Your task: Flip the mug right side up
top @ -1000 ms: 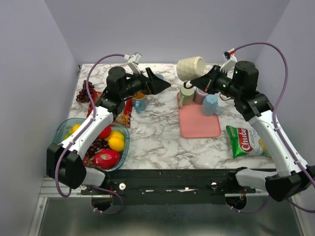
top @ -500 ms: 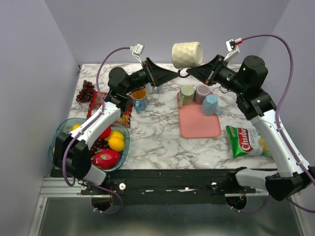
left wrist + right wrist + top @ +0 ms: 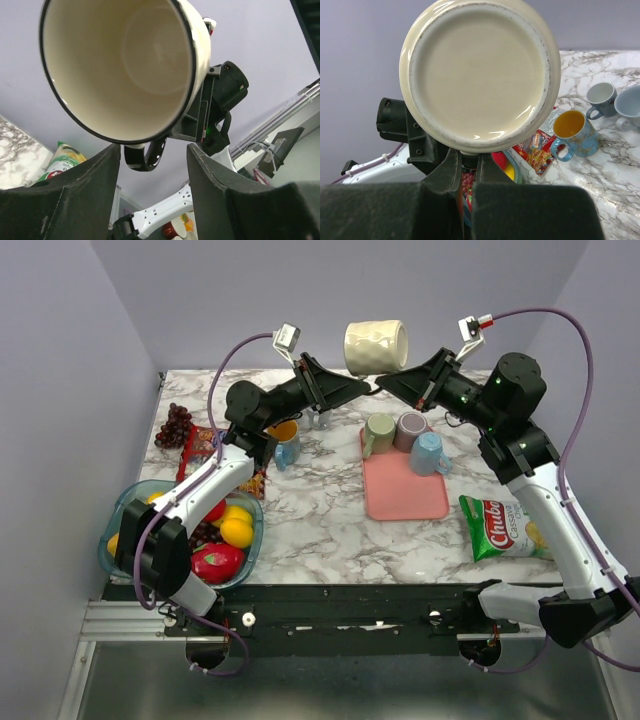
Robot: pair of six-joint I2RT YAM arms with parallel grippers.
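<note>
The cream mug (image 3: pixel 376 347) hangs on its side high above the table's back edge, mouth toward the left arm and base toward the right arm. My right gripper (image 3: pixel 388 386) is shut on its handle from below. In the right wrist view the fingers (image 3: pixel 468 162) pinch the handle under the mug's round base (image 3: pixel 480 75). My left gripper (image 3: pixel 358 388) is open just under the mug. In the left wrist view the mug's mouth (image 3: pixel 120 65) fills the top, and the handle (image 3: pixel 145 156) hangs between my spread left fingertips (image 3: pixel 154 165), touching neither.
A pink tray (image 3: pixel 405 502) carries a green mug (image 3: pixel 378 433), a mauve mug (image 3: pixel 411 428) and a light blue mug (image 3: pixel 430 453). A blue mug with an orange inside (image 3: pixel 285 445) stands behind the left arm. A chips bag (image 3: pixel 497 527) lies right; a fruit bowl (image 3: pixel 130 498) and grapes (image 3: pixel 174 425) lie left.
My right gripper has raised the mug and carried it a little left. My left gripper has risen and reached in under the mug, still open.
</note>
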